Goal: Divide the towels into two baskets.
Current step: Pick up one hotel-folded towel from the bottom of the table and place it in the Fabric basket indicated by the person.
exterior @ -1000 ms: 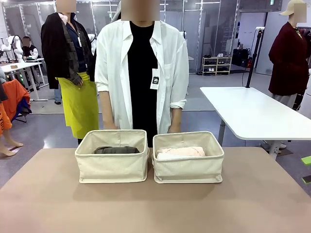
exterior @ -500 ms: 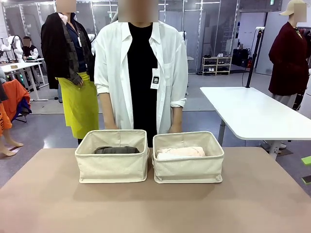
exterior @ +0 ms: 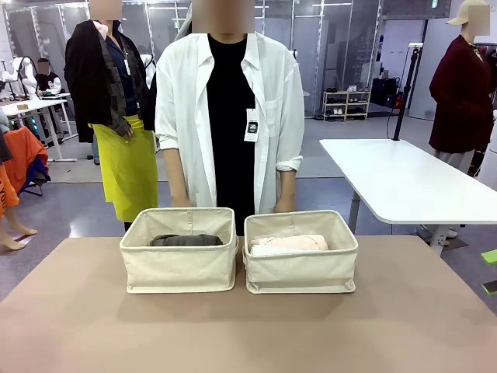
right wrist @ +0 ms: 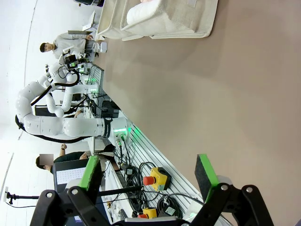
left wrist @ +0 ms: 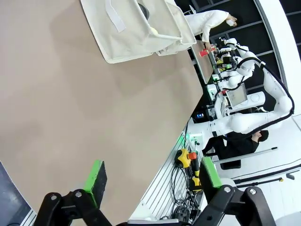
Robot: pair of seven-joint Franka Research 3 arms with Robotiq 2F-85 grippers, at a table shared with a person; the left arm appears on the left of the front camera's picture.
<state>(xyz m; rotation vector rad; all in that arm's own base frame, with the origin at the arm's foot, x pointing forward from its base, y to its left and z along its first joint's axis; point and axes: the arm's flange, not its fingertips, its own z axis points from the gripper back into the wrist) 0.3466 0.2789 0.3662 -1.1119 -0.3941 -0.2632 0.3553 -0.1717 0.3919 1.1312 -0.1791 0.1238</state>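
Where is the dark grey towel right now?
In the front view, the dark grey towel lies inside the left basket, beside the right basket holding the pale pink towel, just in front of the person.

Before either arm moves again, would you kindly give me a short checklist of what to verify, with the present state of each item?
1. Left gripper open and holding nothing: ok.
2. Right gripper open and holding nothing: ok.
3. Dark grey towel lies inside the left basket: ok.
4. Pale pink towel and white towel lie inside the right basket: ok.
5. Pale yellow towel in the left basket: cannot tell; the left wrist view shows just a pale sliver by the dark roll.
6. Person's hands behind the baskets, not in them: ok.
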